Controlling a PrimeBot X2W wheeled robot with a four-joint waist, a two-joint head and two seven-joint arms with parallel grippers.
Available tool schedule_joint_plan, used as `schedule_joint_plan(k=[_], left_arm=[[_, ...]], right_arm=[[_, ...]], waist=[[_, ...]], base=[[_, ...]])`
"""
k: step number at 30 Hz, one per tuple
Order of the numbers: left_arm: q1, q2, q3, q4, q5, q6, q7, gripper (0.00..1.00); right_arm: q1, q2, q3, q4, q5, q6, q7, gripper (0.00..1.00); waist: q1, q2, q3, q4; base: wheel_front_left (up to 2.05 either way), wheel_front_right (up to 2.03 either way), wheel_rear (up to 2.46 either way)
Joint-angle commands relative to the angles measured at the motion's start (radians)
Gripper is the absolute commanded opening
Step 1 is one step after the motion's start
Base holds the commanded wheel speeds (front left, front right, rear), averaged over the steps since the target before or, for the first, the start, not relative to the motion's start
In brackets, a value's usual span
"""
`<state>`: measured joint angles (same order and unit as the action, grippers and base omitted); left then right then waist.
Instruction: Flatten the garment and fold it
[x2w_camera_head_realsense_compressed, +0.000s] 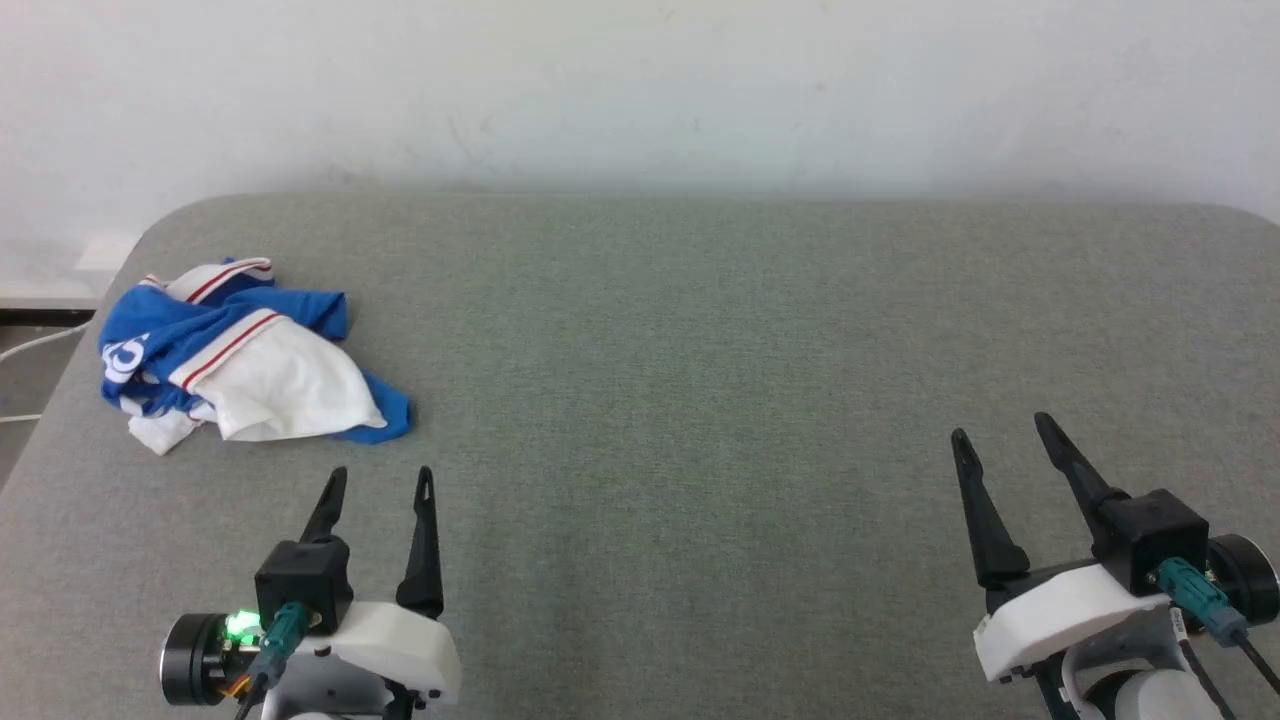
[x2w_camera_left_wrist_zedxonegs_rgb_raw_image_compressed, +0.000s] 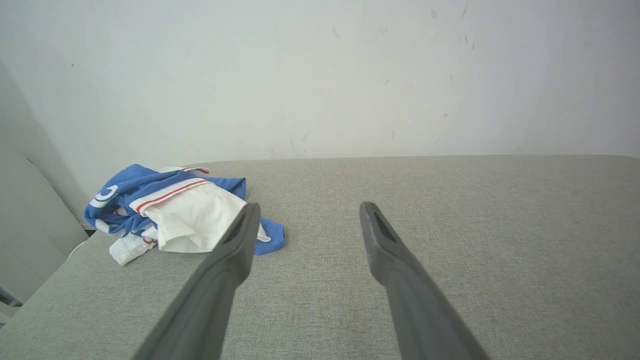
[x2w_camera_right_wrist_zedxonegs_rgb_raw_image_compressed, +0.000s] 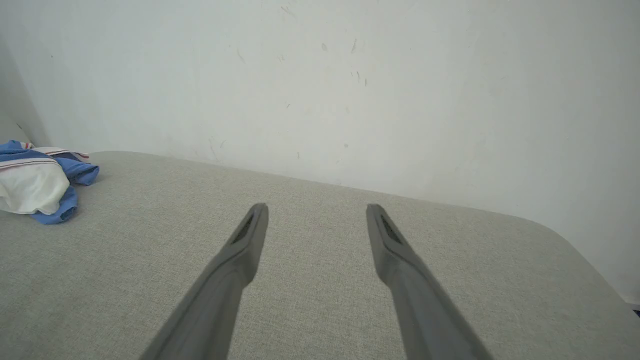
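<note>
While the garment (x2w_camera_head_realsense_compressed: 250, 355) lies crumpled in a heap at the far left of the grey bench (x2w_camera_head_realsense_compressed: 700, 330), both hands are empty at the near edge. The left hand (x2w_camera_head_realsense_compressed: 382, 472) is spread, just near of the heap without touching it. The right hand (x2w_camera_head_realsense_compressed: 1001, 427), also spread, is well apart at the near right.

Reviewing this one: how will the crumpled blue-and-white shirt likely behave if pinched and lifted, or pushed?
The garment lies in a soft heap of overlapping folds, so it will probably hang limp from a pinch, not hold shape. It looks thin, likely light. On the textured grey table, a push would probably bunch it rather than slide it.
</note>
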<state>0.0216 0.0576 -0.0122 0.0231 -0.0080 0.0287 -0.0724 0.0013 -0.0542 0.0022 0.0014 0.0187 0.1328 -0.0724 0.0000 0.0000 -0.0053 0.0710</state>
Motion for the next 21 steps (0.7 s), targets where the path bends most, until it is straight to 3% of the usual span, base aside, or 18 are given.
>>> schedule_joint_plan(k=[1, 21], left_arm=[[0.012, 0.006, -0.002, 0.004, -0.007, 0.010, -0.011, 1.00], [0.032, 0.019, -0.011, 0.009, -0.014, 0.029, -0.053, 1.00]], right_arm=[[0.010, 0.001, 0.000, -0.008, 0.001, -0.001, -0.012, 1.00], [0.026, 0.002, 0.012, -0.017, -0.001, -0.001, -0.053, 1.00]], waist=[[0.0000, 0.0000, -0.002, 0.013], [0.0000, 0.0000, -0.014, 0.133]], base=[[0.00, 0.00, 0.00], [0.00, 0.00, 0.00]])
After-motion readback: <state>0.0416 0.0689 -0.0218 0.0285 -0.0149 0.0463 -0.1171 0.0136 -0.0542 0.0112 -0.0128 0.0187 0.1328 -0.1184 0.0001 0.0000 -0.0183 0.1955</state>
